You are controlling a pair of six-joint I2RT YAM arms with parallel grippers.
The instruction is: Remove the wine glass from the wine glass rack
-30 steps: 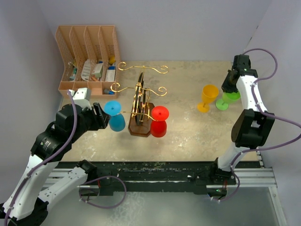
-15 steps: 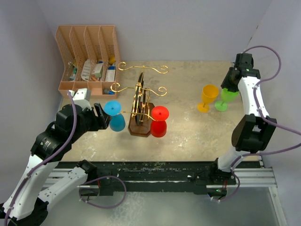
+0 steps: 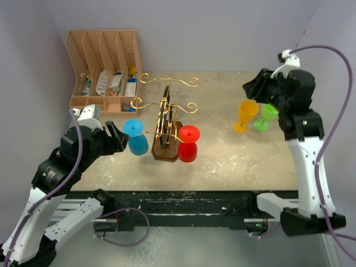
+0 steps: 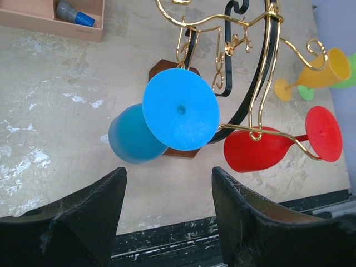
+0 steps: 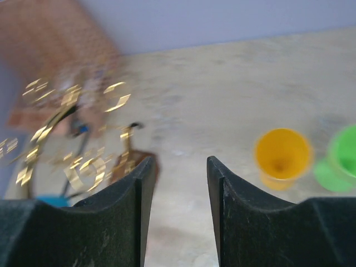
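The wine glass rack, gold wire on a dark wooden base, stands mid-table. A blue wine glass hangs upside down on its left arm and a red one on its right. My left gripper is open just left of the blue glass, with nothing between its fingers. A yellow glass and a green glass stand upright on the table at the right. My right gripper hangs open and empty above them, facing the blurred rack.
A peach slotted organiser holding small items stands at the back left, behind the rack. Walls close in the table on the left, back and right. The dark rail with the arm bases runs along the near edge.
My right gripper has opened, let go of the green glass, risen and swung left to face the rack. The left gripper has eased back slightly and stayed open.
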